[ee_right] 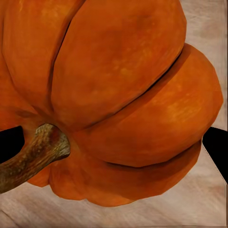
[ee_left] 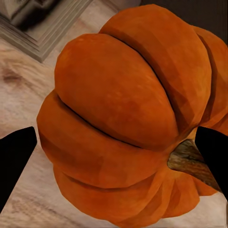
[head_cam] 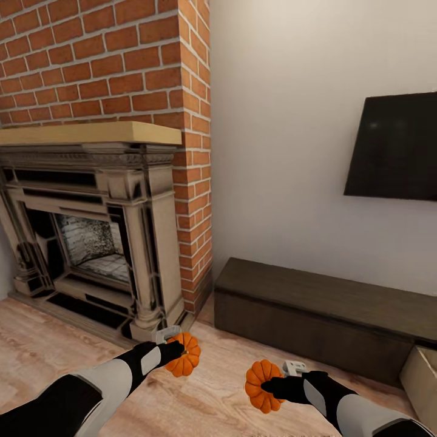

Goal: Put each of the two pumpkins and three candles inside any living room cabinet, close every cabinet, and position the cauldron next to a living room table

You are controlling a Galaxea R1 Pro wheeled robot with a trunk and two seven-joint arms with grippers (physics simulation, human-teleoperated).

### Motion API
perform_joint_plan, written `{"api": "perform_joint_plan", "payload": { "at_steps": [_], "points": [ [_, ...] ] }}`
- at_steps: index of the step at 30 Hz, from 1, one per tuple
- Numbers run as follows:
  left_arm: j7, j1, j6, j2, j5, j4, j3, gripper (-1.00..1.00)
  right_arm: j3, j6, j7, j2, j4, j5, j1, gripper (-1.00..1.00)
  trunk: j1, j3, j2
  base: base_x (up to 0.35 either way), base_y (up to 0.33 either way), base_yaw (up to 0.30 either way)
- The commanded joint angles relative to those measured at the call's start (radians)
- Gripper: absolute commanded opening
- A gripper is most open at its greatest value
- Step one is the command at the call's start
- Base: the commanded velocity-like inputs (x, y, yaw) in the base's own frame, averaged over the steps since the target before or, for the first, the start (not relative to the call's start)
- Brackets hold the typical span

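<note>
My left gripper (head_cam: 176, 352) is shut on an orange ribbed pumpkin (head_cam: 185, 355), held above the wood floor near the fireplace base. That pumpkin (ee_left: 128, 123) sits large between the black fingertips (ee_left: 14, 161) in the left wrist view. Over to the right, my right gripper (head_cam: 273, 385) is shut on the second pumpkin (head_cam: 260, 385); its orange body (ee_right: 118, 95) and brown stem (ee_right: 35, 154) show close up in the right wrist view. The long low dark-brown cabinet (head_cam: 321, 315) stands against the white wall ahead, a drawer open at its right end.
A brick chimney with a stone fireplace (head_cam: 91, 243) and pale mantel stands at the left. A dark TV screen (head_cam: 394, 149) hangs on the wall above the cabinet. A pale beige box-like edge (head_cam: 422, 376) shows at the far right, low. Wood floor (head_cam: 212, 413) lies underfoot.
</note>
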Motion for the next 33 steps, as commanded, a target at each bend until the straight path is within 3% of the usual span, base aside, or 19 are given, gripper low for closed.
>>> {"api": "perform_joint_plan", "payload": {
  "at_steps": [1,27,33],
  "points": [
    [0.000,-0.001,0.001,-0.001,0.009,0.002,-0.008,-1.00,0.007,0.006,0.002,-0.001,-0.002,-0.011,0.000,-1.00,0.000,-0.001,-0.001,0.000,0.000,-0.286],
    [0.005,0.000,0.001,-0.001,0.010,0.004,-0.008,-1.00,0.007,0.007,0.002,-0.002,-0.002,-0.012,0.000,-1.00,0.000,0.011,-0.001,0.000,0.000,-0.295],
    [0.007,0.000,0.001,-0.001,0.009,0.004,-0.008,-1.00,0.007,0.007,0.003,-0.002,-0.002,-0.012,0.000,-1.00,0.000,0.013,-0.001,0.000,-0.188,-0.296]
  ]
}}
